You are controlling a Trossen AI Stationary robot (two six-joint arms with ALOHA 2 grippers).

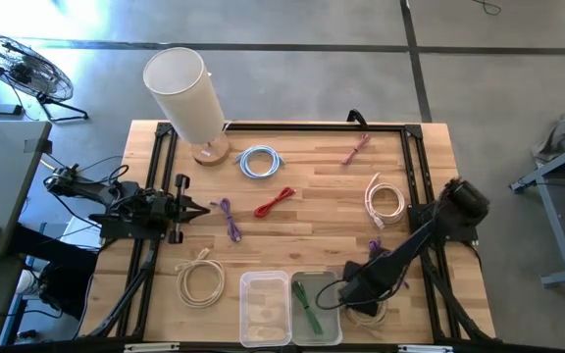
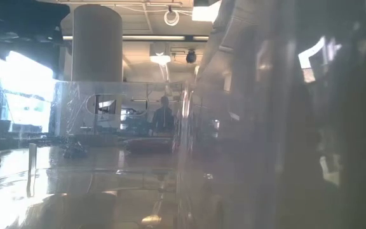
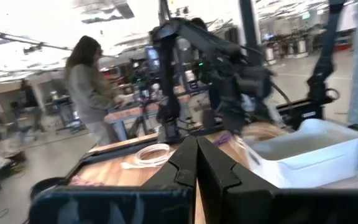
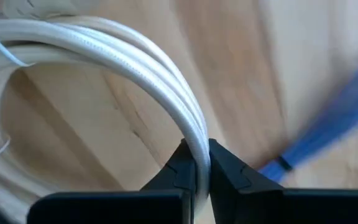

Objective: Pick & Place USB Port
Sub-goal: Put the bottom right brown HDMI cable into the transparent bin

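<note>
While the left tool [image 3: 196, 163] sits closed, the right tool [image 4: 197, 167] pinches a braided coiled cream cable [image 4: 135, 53].

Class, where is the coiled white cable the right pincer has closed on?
In the high view, the white cable lies at the table's near right edge, beside the clear bin, gripped by the right pincer.

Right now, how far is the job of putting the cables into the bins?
One green cable already lies in the right bin; the left bin looks empty. The right gripper is shut on a white cable beside the bins. The left gripper waits shut. Blue, red, purple and other cables remain.
</note>
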